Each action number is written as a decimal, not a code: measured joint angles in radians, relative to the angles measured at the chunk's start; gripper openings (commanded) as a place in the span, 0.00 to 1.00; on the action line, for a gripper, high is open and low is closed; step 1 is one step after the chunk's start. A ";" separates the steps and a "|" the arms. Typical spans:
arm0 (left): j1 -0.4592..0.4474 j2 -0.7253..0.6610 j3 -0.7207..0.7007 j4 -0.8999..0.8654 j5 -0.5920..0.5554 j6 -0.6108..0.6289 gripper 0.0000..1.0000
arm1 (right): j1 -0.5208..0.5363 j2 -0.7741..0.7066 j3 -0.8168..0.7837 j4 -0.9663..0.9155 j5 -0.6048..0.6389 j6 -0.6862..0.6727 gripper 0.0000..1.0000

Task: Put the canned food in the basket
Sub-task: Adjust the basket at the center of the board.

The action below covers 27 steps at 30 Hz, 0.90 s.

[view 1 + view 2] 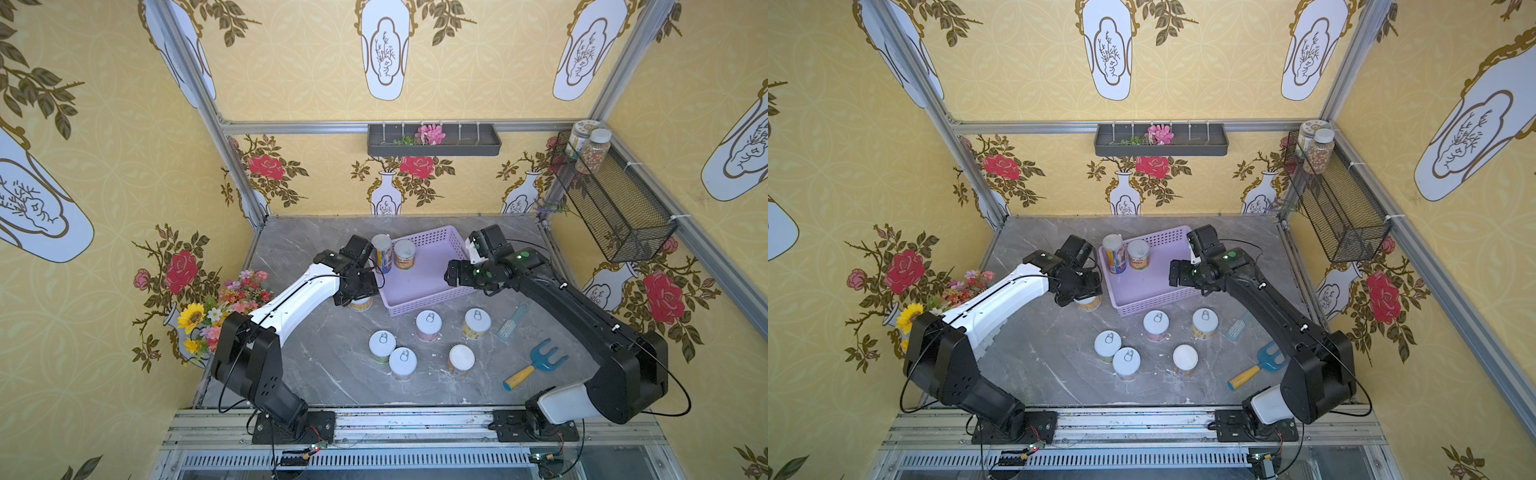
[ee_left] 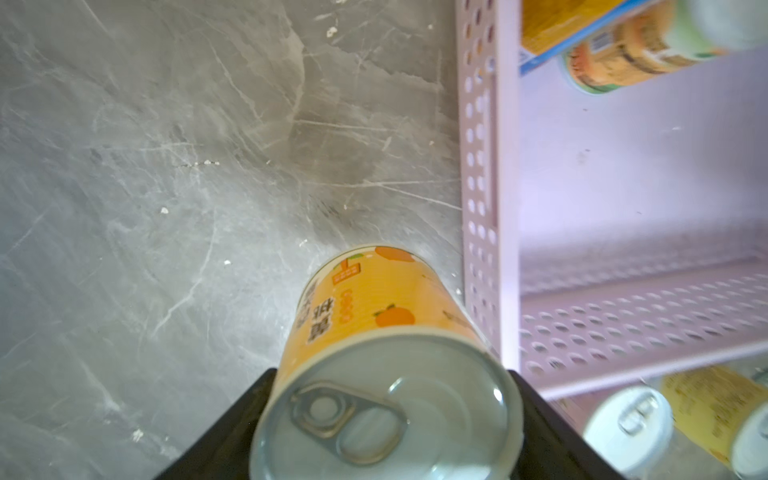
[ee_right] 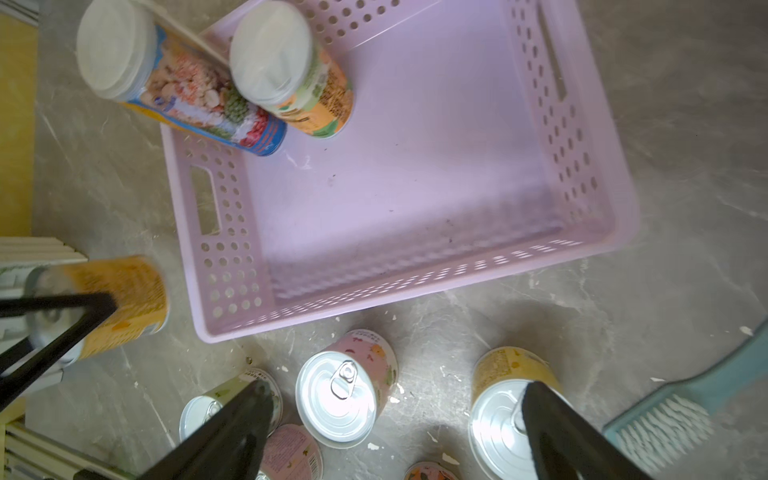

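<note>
The left gripper point(image 2: 392, 374) had its jaws closed in on an orange can point(image 2: 386, 299), one finger against each side. The can had a yellow-orange label with little oranges printed on it and a silvery top with a pull ring. It was just outside the wall of the lavender basket point(image 3: 232, 232). Inside the basket stood a tall blue-and-yellow can point(image 3: 199, 99) and a shorter orange-green can point(image 3: 316, 99). The right gripper point(image 3: 397, 388) hung wide open over the basket, holding nothing. A pink can point(image 3: 332, 411) stood on the table point(image 1: 324, 374).
</note>
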<state>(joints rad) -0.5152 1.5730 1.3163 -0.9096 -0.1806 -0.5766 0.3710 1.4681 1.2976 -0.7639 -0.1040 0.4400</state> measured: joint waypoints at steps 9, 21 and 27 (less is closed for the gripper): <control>-0.056 0.015 0.220 -0.063 0.002 0.000 0.71 | -0.246 0.190 0.111 -0.012 -0.016 -0.080 0.97; -0.091 0.106 0.286 -0.014 0.068 0.000 0.71 | -0.305 0.494 0.285 -0.018 -0.185 -0.229 0.97; -0.092 0.155 0.299 0.005 0.072 0.000 0.71 | -0.290 0.526 0.286 -0.014 -0.266 -0.326 0.97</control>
<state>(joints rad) -0.6071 1.7279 1.6157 -0.9043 -0.1089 -0.5766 0.0807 1.9945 1.5841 -0.7784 -0.3695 0.1143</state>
